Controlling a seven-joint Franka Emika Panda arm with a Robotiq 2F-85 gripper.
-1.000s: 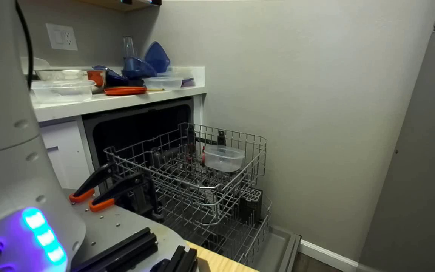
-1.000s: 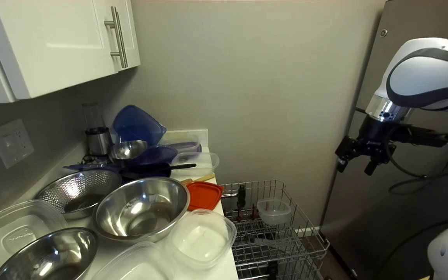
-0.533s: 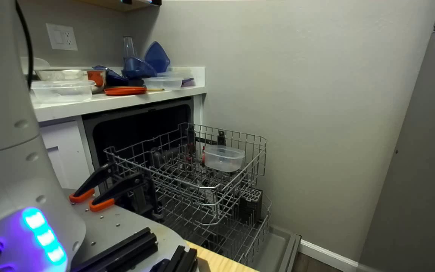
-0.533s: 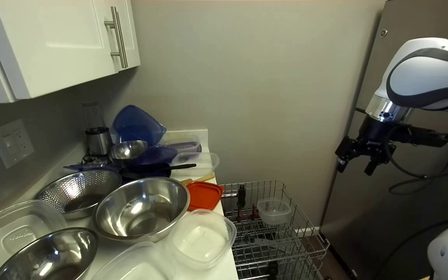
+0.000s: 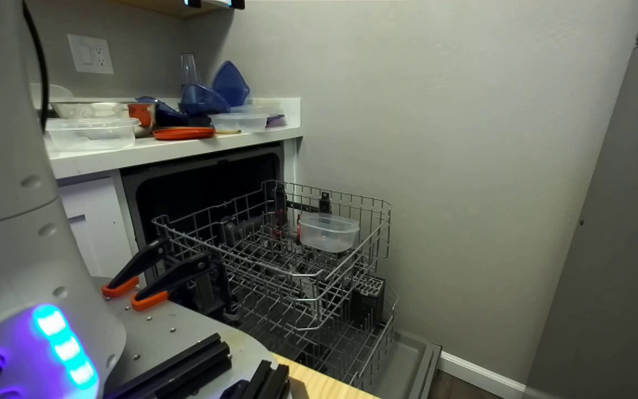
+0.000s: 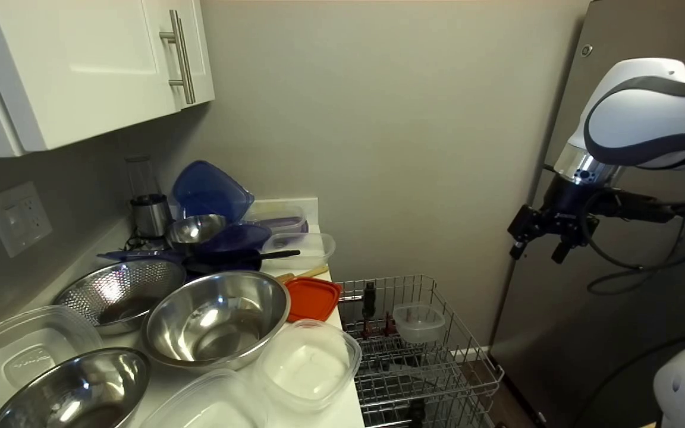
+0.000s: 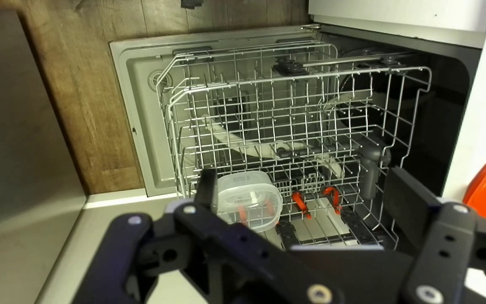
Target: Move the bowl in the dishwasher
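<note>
Both exterior views | bowl (image 5: 329,235): upright, opening upward | long axis unclear

Can read no text. Can see faint marks on the bowl (image 7: 247,198), inside the rack (image 7: 310,77), and a script-like mark on clear plasticware (image 6: 30,353), left of the rack in an exterior view; can decipher neither.
</note>
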